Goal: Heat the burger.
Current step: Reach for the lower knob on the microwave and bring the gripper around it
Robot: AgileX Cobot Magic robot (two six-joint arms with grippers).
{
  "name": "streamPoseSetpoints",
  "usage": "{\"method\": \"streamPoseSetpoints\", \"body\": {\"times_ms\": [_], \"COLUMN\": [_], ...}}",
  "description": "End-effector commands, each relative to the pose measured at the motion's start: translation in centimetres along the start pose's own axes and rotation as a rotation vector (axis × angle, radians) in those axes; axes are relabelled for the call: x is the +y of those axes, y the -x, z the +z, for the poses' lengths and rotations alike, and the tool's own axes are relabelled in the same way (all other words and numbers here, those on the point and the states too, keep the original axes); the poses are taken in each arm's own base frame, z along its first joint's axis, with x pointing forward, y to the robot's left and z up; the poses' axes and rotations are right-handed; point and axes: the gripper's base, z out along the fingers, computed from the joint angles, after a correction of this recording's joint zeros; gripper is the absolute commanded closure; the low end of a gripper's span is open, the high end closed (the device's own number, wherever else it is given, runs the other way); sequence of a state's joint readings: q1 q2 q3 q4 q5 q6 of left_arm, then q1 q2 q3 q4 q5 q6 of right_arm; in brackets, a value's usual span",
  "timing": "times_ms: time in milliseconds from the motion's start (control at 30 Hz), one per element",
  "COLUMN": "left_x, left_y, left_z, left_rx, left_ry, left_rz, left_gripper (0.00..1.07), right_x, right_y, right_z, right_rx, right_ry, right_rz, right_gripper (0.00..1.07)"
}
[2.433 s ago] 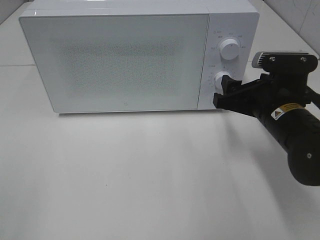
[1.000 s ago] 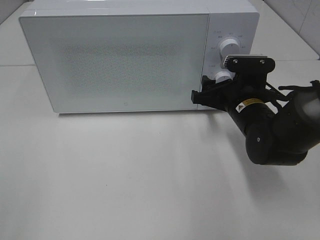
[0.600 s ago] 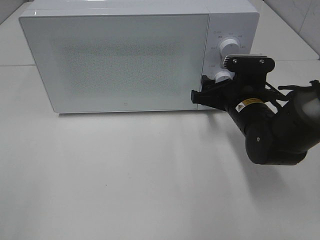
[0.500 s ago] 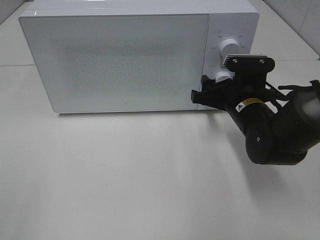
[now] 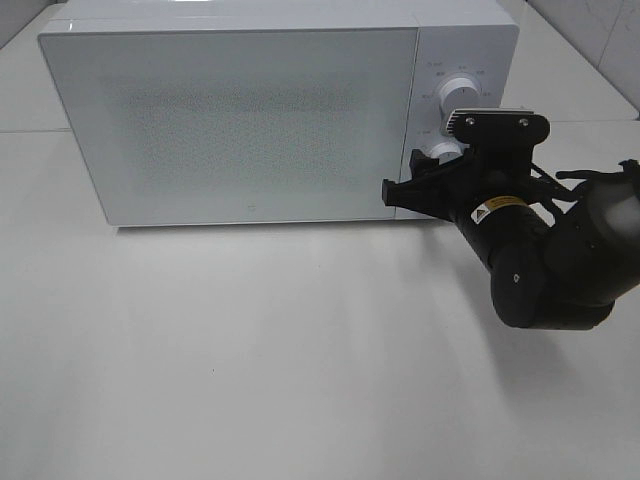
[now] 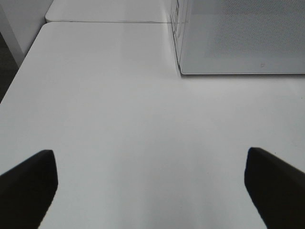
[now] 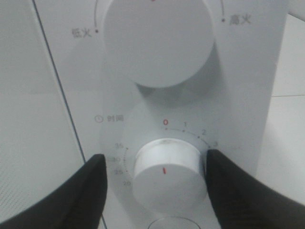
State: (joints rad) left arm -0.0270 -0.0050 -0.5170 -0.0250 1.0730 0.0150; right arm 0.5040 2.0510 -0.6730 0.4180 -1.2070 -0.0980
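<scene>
The burger is hidden; none of the views shows it. The white microwave (image 5: 250, 120) stands with its door shut. My right gripper (image 5: 405, 175) is at its control panel, one finger on each side of the lower timer knob (image 7: 167, 174). The jaws are open: one finger (image 7: 228, 191) is almost against the knob and the other (image 7: 81, 191) stands a small gap away. The knob's red mark points up, toward the 0. My left gripper (image 6: 150, 155) hangs open over bare table with nothing between its fingers, and the exterior high view does not show it.
The upper power knob (image 7: 157, 40) sits just above the timer knob. In the left wrist view the microwave's (image 6: 238, 38) corner is ahead of the gripper. The white table (image 5: 250, 350) spreads in front of the microwave, with a seam behind it.
The right arm swung left and came in to the lower knob. Over the last second it has held still while its jaws narrowed around the knob. The left gripper has not moved.
</scene>
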Motion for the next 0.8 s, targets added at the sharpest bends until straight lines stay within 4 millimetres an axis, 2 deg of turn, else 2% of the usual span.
{"method": "streamPoseSetpoints", "body": {"times_ms": [33, 167, 200, 233, 267, 300, 400, 633, 800], "left_x": [-0.01, -0.01, -0.01, -0.01, -0.01, -0.01, -0.01, -0.01, -0.01], "left_y": [-0.08, -0.08, -0.08, -0.08, -0.08, -0.08, -0.08, -0.08, -0.08], "left_z": [-0.21, -0.21, -0.21, -0.21, -0.21, -0.21, -0.21, -0.21, -0.21], "left_rx": [-0.016, -0.016, -0.016, -0.016, -0.016, -0.016, -0.016, -0.016, -0.016], "left_ry": [0.003, 0.003, 0.003, 0.003, 0.003, 0.003, 0.003, 0.003, 0.003], "left_rz": [-0.006, -0.006, -0.006, -0.006, -0.006, -0.006, -0.006, -0.006, -0.006], "left_gripper": [0.06, 0.06, 0.06, 0.06, 0.06, 0.06, 0.06, 0.06, 0.06], "right_x": [0.13, 0.12, 0.12, 0.12, 0.12, 0.12, 0.13, 0.14, 0.15], "right_y": [1.04, 1.04, 1.04, 1.04, 1.04, 1.04, 1.04, 1.04, 1.04], "right_z": [0.11, 0.11, 0.11, 0.11, 0.11, 0.11, 0.11, 0.11, 0.11], "right_rx": [-0.099, -0.099, -0.099, -0.099, -0.099, -0.099, -0.099, -0.1, -0.1], "right_ry": [0.0, -0.001, -0.001, -0.001, -0.001, -0.001, 0.0, 0.001, 0.005], "right_rz": [0.003, -0.001, -0.001, -0.001, -0.001, -0.001, -0.001, 0.002, 0.067], "right_gripper": [0.54, 0.67, 0.67, 0.72, 0.72, 0.78, 0.82, 0.82, 0.82]}}
